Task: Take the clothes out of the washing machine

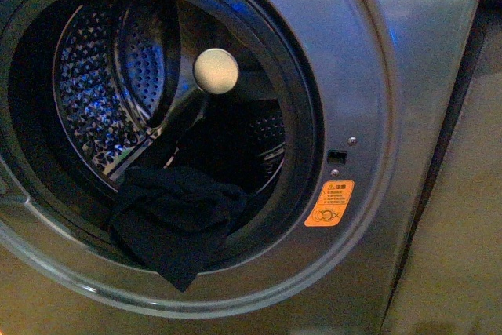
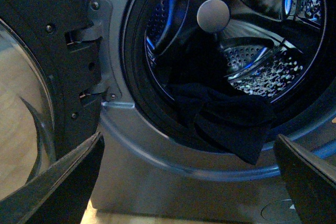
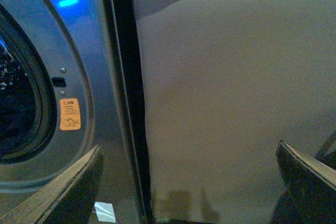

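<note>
**Clothes [image 1: 176,221] at the mouth of the washing machine [image 1: 376,115]: hazards and orientation**

Front view. The clothes lay bunched in one dark heap on the lower lip of the round opening, partly inside the drum [image 1: 102,92] and partly draped over the black rim. The long axis appeared to run from the upper left of the heap down to one pointed corner. That corner hung down and outward, towards the robot. An orange sticker [image 1: 329,203] sat to the right of the opening. Neither arm was in view.

Left wrist view. The left gripper [image 2: 189,140] was released, fingers spread wide, facing the opening but apart from the clothes [image 2: 231,124]. The open door [image 2: 31,77] stood close on one side.
- Hazard: a finger could strike the door or the rim on approach.
- Hazard: a pinch on the hanging corner alone could let the fabric slip, or drag it against the rim.

Right wrist view. The right gripper [image 3: 189,148] was also released and empty. It faced a plain beige panel [image 3: 236,103] beside the machine, and the clothes were out of sight.
- Hazard: any reach from this pose would be blind.
</note>
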Controlling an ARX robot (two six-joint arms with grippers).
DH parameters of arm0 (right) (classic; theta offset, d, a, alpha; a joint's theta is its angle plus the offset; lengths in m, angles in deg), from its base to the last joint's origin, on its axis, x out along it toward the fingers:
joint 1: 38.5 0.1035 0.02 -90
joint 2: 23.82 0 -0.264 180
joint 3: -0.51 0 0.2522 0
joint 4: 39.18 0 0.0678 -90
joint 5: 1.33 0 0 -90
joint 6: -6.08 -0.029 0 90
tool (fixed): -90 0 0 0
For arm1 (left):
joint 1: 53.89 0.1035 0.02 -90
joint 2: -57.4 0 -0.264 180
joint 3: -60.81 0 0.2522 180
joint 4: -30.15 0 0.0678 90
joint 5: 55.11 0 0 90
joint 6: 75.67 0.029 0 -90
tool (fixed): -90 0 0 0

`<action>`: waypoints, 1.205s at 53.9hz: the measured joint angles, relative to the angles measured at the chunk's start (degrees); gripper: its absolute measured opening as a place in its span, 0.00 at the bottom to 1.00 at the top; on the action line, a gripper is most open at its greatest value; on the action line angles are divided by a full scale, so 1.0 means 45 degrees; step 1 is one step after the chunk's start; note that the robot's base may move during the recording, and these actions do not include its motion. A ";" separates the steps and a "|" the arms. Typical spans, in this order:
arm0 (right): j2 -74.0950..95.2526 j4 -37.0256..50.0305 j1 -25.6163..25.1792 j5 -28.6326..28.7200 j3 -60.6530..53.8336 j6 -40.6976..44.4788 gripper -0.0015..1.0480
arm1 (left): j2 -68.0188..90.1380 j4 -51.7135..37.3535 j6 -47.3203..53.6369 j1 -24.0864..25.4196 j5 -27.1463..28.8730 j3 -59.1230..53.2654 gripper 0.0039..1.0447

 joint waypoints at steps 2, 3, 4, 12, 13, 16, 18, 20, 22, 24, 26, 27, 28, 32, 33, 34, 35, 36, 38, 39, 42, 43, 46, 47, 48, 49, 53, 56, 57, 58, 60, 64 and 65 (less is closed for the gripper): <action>0.0000 0.0000 0.0000 -0.0005 0.0000 0.0000 0.93 | 0.0000 0.0000 0.0000 0.0000 -0.0005 0.0000 0.94; 0.0000 0.0000 0.0000 0.0000 0.0000 0.0000 0.93 | -0.0005 0.0000 0.0000 0.0000 0.0000 0.0000 0.94; 0.0000 0.0000 0.0000 0.0000 0.0000 0.0000 0.93 | -0.0005 0.0000 0.0000 0.0000 -0.0005 0.0000 0.94; 0.0000 0.0000 0.0000 0.0000 0.0000 0.0000 0.93 | 0.0000 0.0000 0.0000 0.0000 0.0000 0.0000 0.94; 0.0000 0.0000 0.0000 0.0000 0.0000 0.0000 0.93 | 0.0000 0.0000 0.0000 0.0000 0.0000 0.0000 0.94; 0.0000 0.0000 0.0000 0.0000 0.0000 0.0000 0.93 | 0.0019 0.0024 -0.0019 0.0015 -0.0087 0.0010 0.94; 0.0000 0.0000 0.0000 0.0000 0.0000 0.0000 0.93 | 0.0335 0.0695 -0.0112 0.0316 -0.1059 0.0253 0.94; 0.0000 0.0000 0.0000 -0.0005 0.0000 0.0000 0.93 | 0.1078 0.1695 -0.0219 0.0840 -0.2380 0.0690 0.94; 0.0000 0.0000 0.0000 0.0000 0.0000 0.0000 0.93 | 0.2409 0.2346 -0.0301 0.1525 -0.3886 0.1195 0.94; 0.0000 0.0000 0.0000 0.0024 0.0000 0.0000 0.93 | 0.3458 0.2254 -0.0340 0.1894 -0.4697 0.1491 0.94; 0.0000 0.0000 0.0000 0.0005 0.0000 0.0000 0.93 | 0.4449 0.1899 -0.0374 0.2084 -0.5061 0.1787 0.94; 0.0000 0.0000 0.0000 -0.0015 0.0000 -0.0005 0.93 | 0.5085 0.1569 -0.0389 0.2103 -0.5163 0.2006 0.94; 0.0000 0.0000 0.0000 -0.0029 0.0000 0.0000 0.93 | 0.5688 0.1205 -0.0393 0.2069 -0.5246 0.2229 0.94; 0.0000 0.0000 0.0000 -0.0015 0.0000 0.0000 0.93 | 0.7402 -0.0034 -0.0393 0.1778 -0.5081 0.2895 0.94; 0.0000 0.0000 0.0000 -0.0010 0.0000 0.0000 0.93 | 0.7961 -0.0442 -0.0389 0.1642 -0.4945 0.3118 0.94; 0.0000 0.0000 0.0000 -0.0005 0.0000 0.0000 0.93 | 0.8510 -0.0835 -0.0393 0.1506 -0.4799 0.3351 0.94; 0.0000 0.0000 0.0000 -0.0005 0.0000 0.0000 0.93 | 0.8791 -0.1030 -0.0403 0.1438 -0.4731 0.3463 0.94; 0.0000 0.0000 0.0000 -0.0005 0.0000 0.0000 0.93 | 0.9345 -0.1404 -0.0413 0.1297 -0.4609 0.3691 0.94; 0.0000 0.0000 0.0000 -0.0005 0.0000 0.0000 0.93 | 1.0176 -0.1933 -0.0437 0.1069 -0.4435 0.4031 0.94; 0.0000 0.0000 0.0000 -0.0005 0.0000 0.0000 0.93 | 1.0720 -0.2254 -0.0452 0.0908 -0.4328 0.4255 0.94; 0.0000 0.0000 0.0000 -0.0005 0.0000 0.0000 0.93 | 1.2070 -0.2963 -0.0505 0.0495 -0.4031 0.4779 0.94; 0.0000 0.0000 0.0000 -0.0005 0.0000 0.0000 0.93 | 1.2604 -0.3191 -0.0539 0.0325 -0.3891 0.5008 0.94; 0.0000 0.0000 0.0000 -0.0005 0.0000 0.0000 0.93 | 1.3848 -0.3599 -0.0563 -0.0058 -0.3779 0.5557 0.94; 0.0000 0.0000 0.0000 -0.0005 0.0000 0.0000 0.93 | 1.4086 -0.3672 -0.0568 -0.0131 -0.3725 0.5663 0.94; 0.0000 0.0000 0.0000 -0.0005 0.0000 0.0000 0.93 | 1.4571 -0.3823 -0.0559 -0.0272 -0.3628 0.5897 0.94; 0.0000 0.0000 0.0000 -0.0005 0.0000 0.0000 0.93 | 1.5047 -0.3978 -0.0549 -0.0408 -0.3507 0.6144 0.94; 0.0000 0.0000 0.0000 -0.0005 0.0000 0.0000 0.93 | 1.6402 -0.4177 -0.0636 -0.0748 -0.3424 0.6926 0.94; 0.0000 0.0000 0.0000 -0.0005 0.0000 0.0000 0.93 | 1.7758 -0.4333 -0.0656 -0.1039 -0.3347 0.7771 0.94; 0.0000 0.0000 0.0000 -0.0005 0.0000 0.0000 0.93 | 1.8302 -0.4342 -0.0661 -0.1137 -0.3337 0.8141 0.94; 0.0000 0.0000 0.0000 -0.0005 0.0000 0.0000 0.93 | 1.8627 -0.4357 -0.0690 -0.1190 -0.3351 0.8369 0.94; 0.0000 0.0000 0.0000 -0.0005 0.0000 0.0000 0.93 | 1.9390 -0.4405 -0.0782 -0.1277 -0.3347 0.8913 0.94; 0.0000 0.0000 0.0000 -0.0005 0.0000 0.0000 0.93 | 2.0303 -0.4435 -0.0860 -0.1345 -0.3483 0.9607 0.94; 0.0000 0.0000 0.0000 -0.0005 0.0000 0.0000 0.93 | 2.0424 -0.4435 -0.0874 -0.1350 -0.3487 0.9700 0.94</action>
